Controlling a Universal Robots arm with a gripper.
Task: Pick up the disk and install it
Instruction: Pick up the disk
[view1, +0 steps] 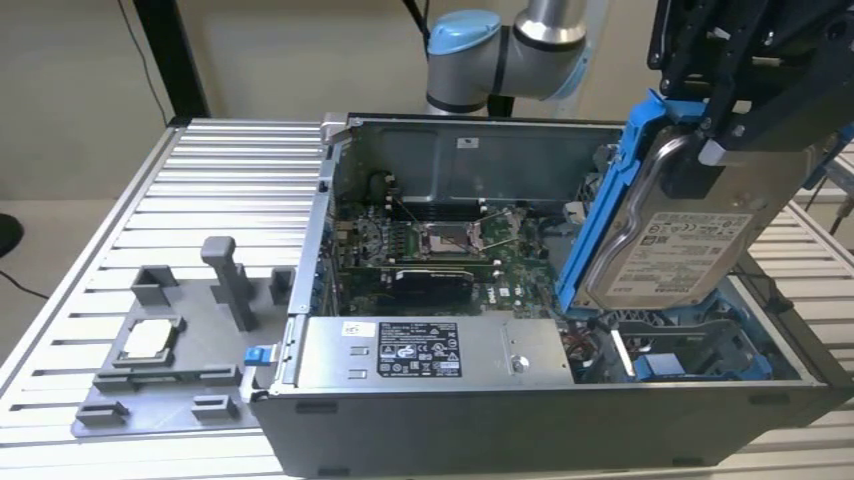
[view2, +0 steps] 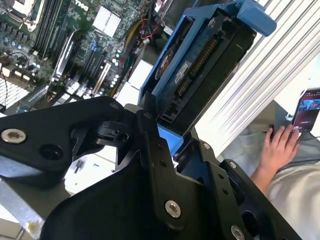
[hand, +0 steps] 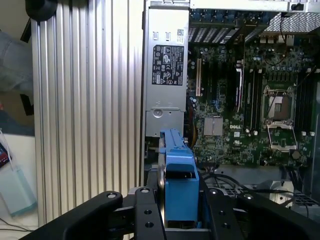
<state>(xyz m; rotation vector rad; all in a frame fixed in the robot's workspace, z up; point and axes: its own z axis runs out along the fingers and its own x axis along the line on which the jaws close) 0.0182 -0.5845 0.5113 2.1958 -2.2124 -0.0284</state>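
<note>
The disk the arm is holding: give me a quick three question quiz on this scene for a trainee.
1. True or false: the gripper is shut on the disk, holding it tilted over the open computer case.
2. Where does the small square chip lie? A: inside the case. B: on the grey fixture, to the exterior view's left of the case. C: in the gripper.
3. Fill in: the disk's carrier frame is coloured ___.
Key: 1 true; 2 B; 3 blue.
</note>
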